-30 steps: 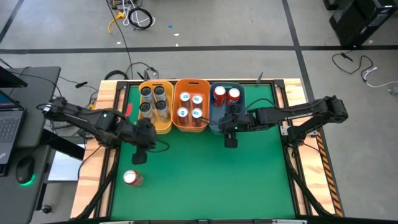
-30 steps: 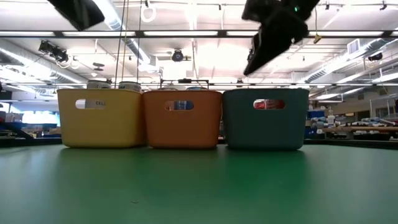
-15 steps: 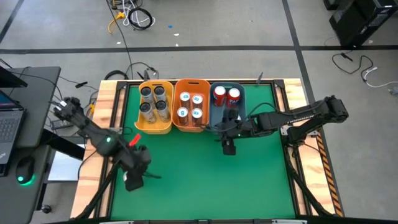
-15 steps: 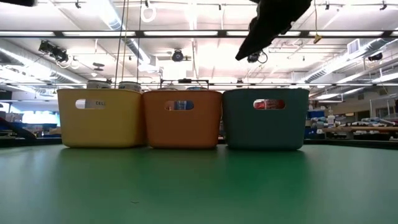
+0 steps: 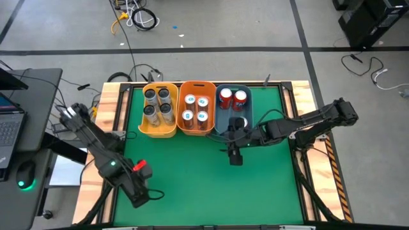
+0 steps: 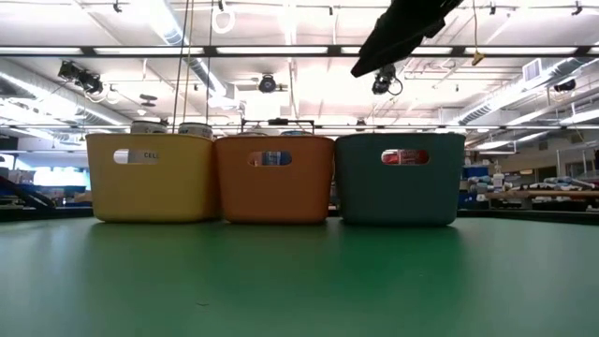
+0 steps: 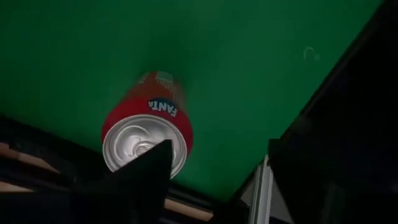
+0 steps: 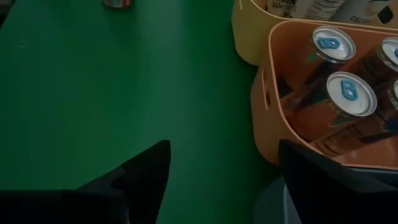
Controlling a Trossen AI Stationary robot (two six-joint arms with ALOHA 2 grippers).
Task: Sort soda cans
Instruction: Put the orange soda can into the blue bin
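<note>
1. At the table's near-left corner, the left gripper (image 5: 138, 197) hung over the last loose can, a red Fanta can (image 7: 147, 129); fingers spread, gripping nothing.
2. Can stood directly ahead between the fingers, upright, top facing the gripper.
3. Right gripper (image 5: 235, 155) waited released beside the blue bin (image 5: 248, 110), well apart; left arm was nearer.

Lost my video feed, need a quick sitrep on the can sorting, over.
Left gripper open above the red can on the table's near-left. Right gripper open, empty, in front of the blue bin. Nothing blocking.
</note>
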